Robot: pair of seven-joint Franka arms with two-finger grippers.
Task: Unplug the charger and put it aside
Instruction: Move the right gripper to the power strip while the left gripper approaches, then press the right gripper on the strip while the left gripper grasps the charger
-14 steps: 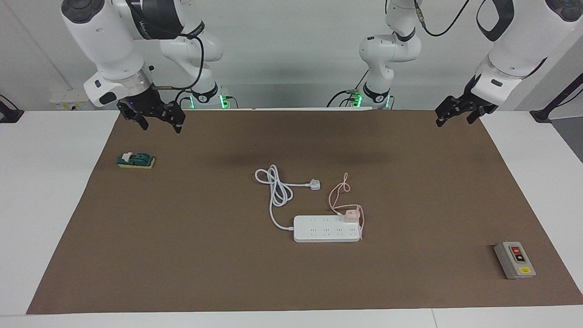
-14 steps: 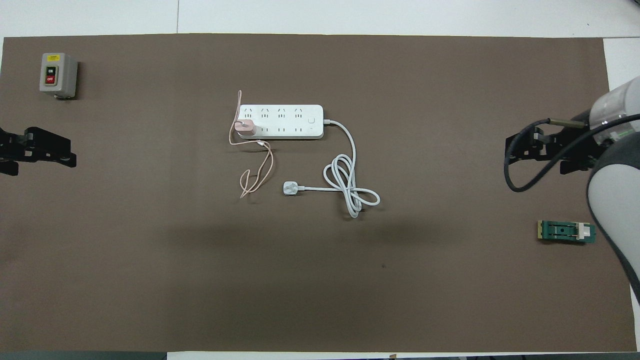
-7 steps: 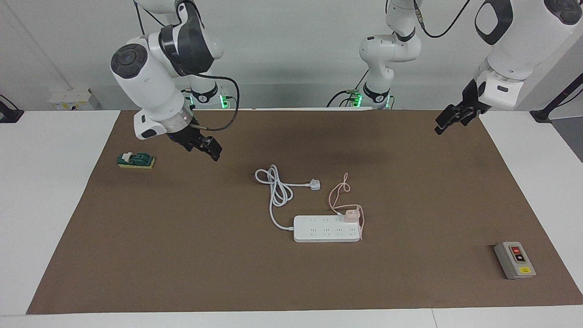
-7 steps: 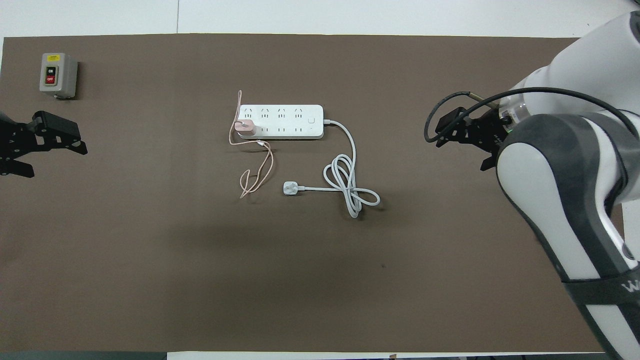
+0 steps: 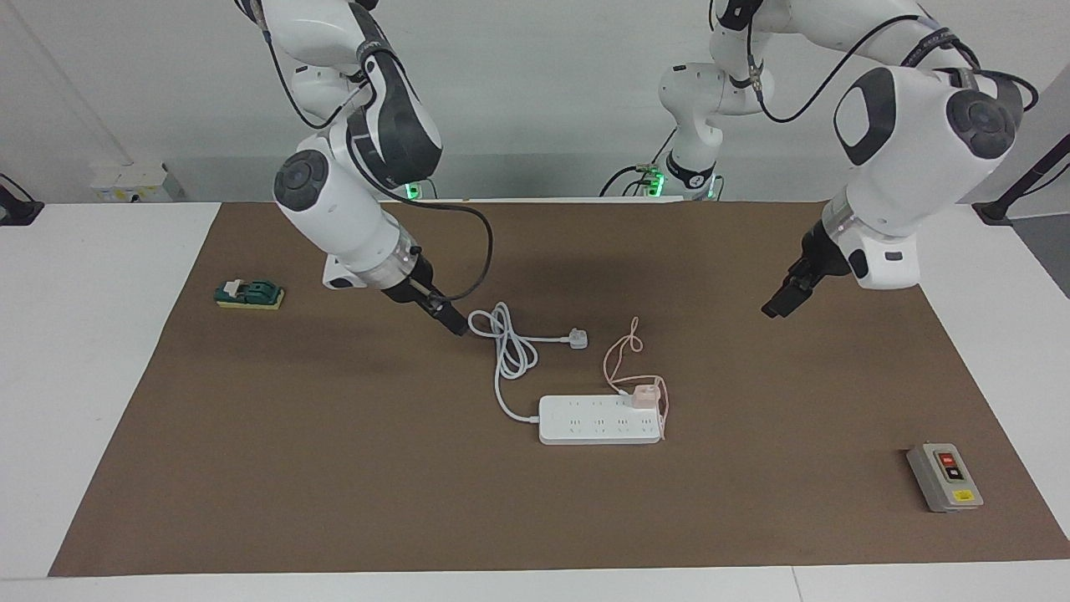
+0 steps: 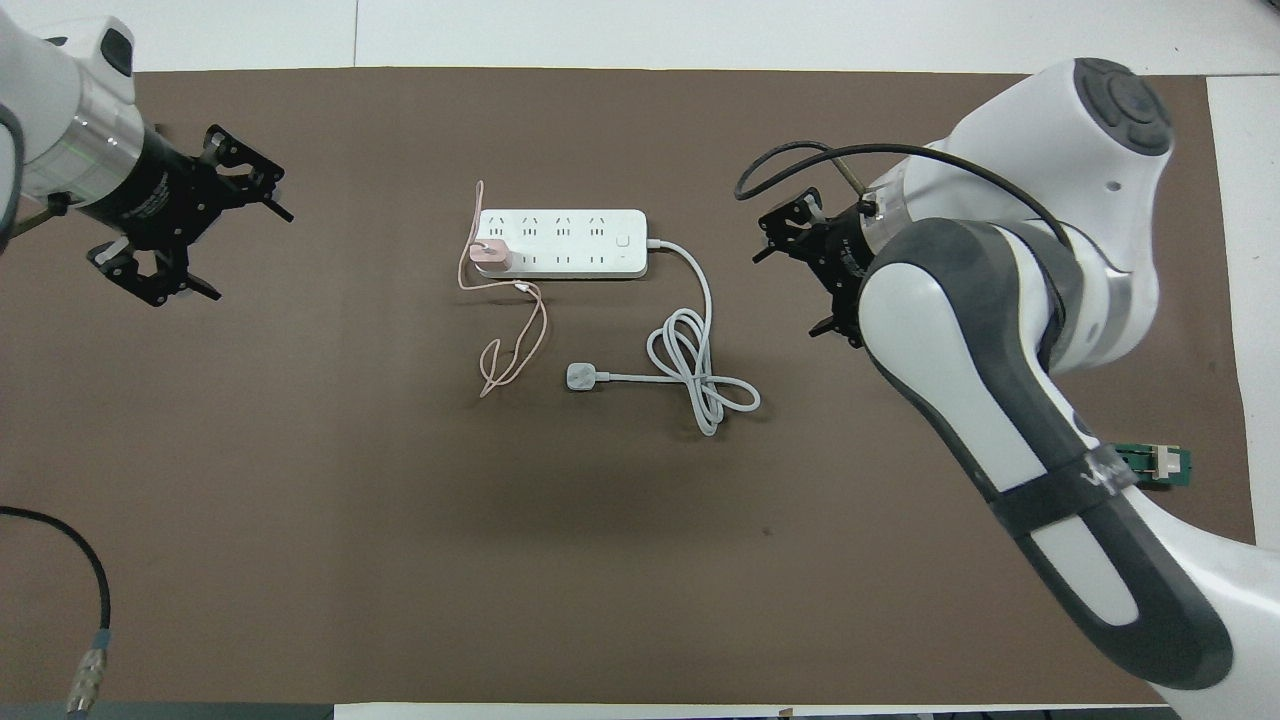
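Note:
The pale-pink charger (image 5: 644, 394) sits plugged into the white power strip (image 5: 585, 425), at the strip's end toward the left arm. It also shows in the overhead view (image 6: 490, 254). Its thin pink cable (image 5: 617, 358) loops on the mat nearer to the robots. My right gripper (image 5: 456, 324) is open and empty, high over the mat beside the strip's coiled white cord (image 5: 512, 347). My left gripper (image 5: 777, 303) is open and empty, over the mat toward the left arm's end, well apart from the charger. Both grippers also show in the overhead view, right (image 6: 792, 275) and left (image 6: 240, 245).
The strip's white plug (image 5: 578, 338) lies loose on the brown mat (image 5: 334, 468). A grey switch box (image 5: 945, 478) stands toward the left arm's end, farther from the robots. A green block (image 5: 249, 293) lies toward the right arm's end.
Both arms have swung in from the table's ends toward the middle and come down. The right gripper now hangs by the white cord. The charger and strip have not moved.

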